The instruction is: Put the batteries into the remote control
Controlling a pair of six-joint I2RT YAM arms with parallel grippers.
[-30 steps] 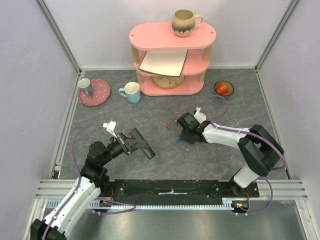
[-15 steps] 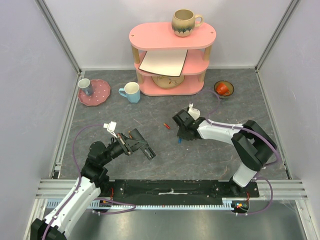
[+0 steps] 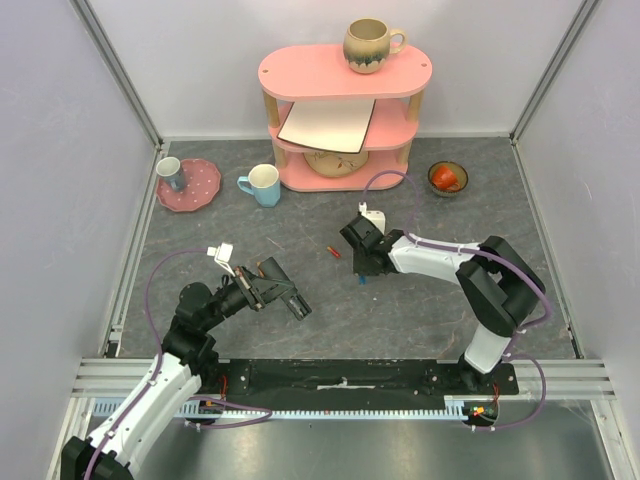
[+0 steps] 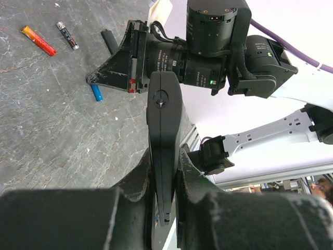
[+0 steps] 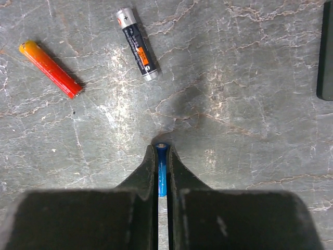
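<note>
Honestly, lots of ways this goes sideways. That grey stone-look tabletop (image 3: 200,240) looks hard and slick, so anything dropped will probably roll. The left pincer (image 4: 165,156) is clamped tight on the black remote control (image 4: 163,114), holding it edge-on up off the surface. Push a cell in and I'd guess it twists in that narrow grip. The right pincer (image 5: 162,151) is down at the tabletop, closed around the blue battery (image 5: 162,174) with only its tip poking out, so it could squirt free on the lift. The red-orange battery (image 5: 50,69) and black battery (image 5: 136,44) lie loose just ahead, easy to nudge away.
</note>
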